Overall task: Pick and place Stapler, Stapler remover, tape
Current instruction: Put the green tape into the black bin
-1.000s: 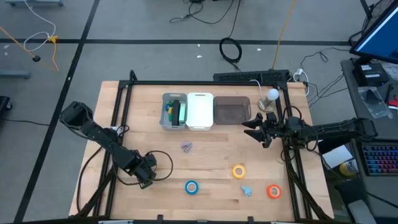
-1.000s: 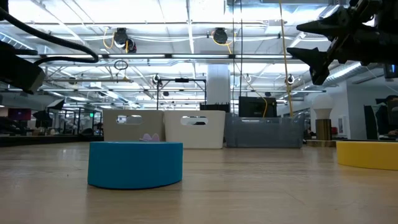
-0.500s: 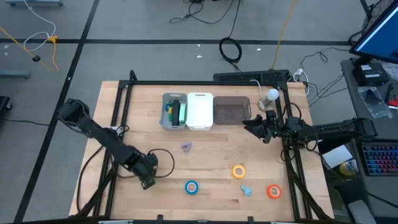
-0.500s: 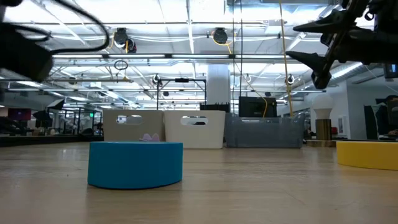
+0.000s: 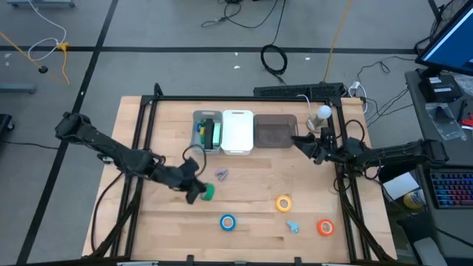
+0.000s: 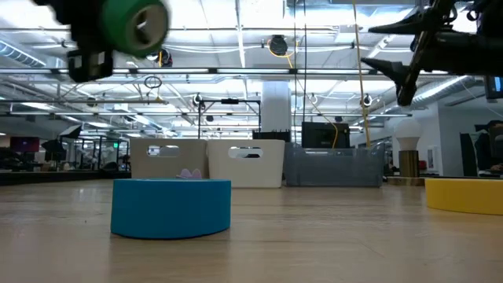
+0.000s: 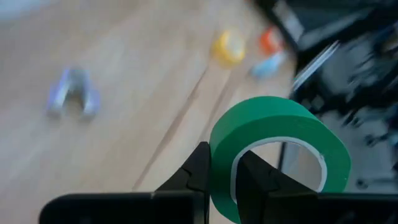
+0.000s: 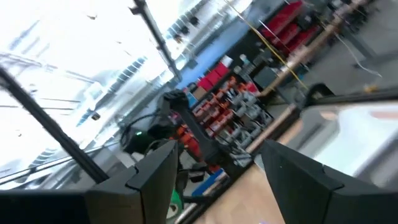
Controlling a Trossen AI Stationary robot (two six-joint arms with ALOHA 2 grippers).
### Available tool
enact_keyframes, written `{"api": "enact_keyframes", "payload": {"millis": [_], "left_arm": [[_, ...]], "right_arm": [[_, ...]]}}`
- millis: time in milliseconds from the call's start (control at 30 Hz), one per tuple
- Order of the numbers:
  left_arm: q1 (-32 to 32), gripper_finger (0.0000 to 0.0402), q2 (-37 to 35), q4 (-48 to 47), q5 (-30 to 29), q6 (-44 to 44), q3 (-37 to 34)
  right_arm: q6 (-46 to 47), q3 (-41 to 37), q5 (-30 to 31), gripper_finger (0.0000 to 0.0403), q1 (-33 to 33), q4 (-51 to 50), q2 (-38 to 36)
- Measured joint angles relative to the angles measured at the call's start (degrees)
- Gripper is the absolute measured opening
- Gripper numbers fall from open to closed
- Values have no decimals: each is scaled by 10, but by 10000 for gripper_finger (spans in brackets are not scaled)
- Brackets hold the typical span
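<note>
My left gripper (image 5: 199, 191) hangs above the table's middle left, shut on a green tape roll (image 5: 208, 193), which shows high up in the low view (image 6: 135, 25). A blue roll (image 5: 228, 222), a yellow roll (image 5: 284, 203) and an orange roll (image 5: 325, 227) lie flat near the front. A small purple staple remover (image 5: 222, 174) lies at the centre and a light blue one (image 5: 293, 226) by the orange roll. I cannot make out the stapler. My right gripper (image 5: 303, 144) waits open, raised at the far right. My left gripper pinches the green roll's wall (image 7: 221, 163), with one finger (image 7: 250, 177) inside the centre hole and the other finger (image 7: 200, 174) outside. The fingers slant down toward the table's right. The roll is lifted clear of the table and stands out beyond the fingertips.
Three bins stand side by side at the far centre: a grey one (image 5: 196, 137) with green and blue things in it, a white one (image 5: 238, 131) and a dark one (image 5: 275, 133). A black frame (image 5: 144, 118) borders the table.
My left gripper has risen from the table's near left and gone toward the centre, tipping from pointing down to a slant. The green roll has come up with it, clear of the table. My right gripper has turned a little in place.
</note>
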Motion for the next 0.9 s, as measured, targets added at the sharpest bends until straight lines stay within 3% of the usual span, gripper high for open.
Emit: {"api": "enact_keyframes", "payload": {"millis": [200, 400, 900], "left_arm": [[64, 39, 3, 131, -11, 77, 0], [133, 39, 14, 237, -11, 131, 1], [191, 39, 29, 295, -31, 197, 0]], "right_arm": [[-66, 32, -9, 226, 33, 20, 23], [-132, 107, -15, 226, 63, 26, 95], [-226, 256, -16, 226, 91, 22, 318]]}}
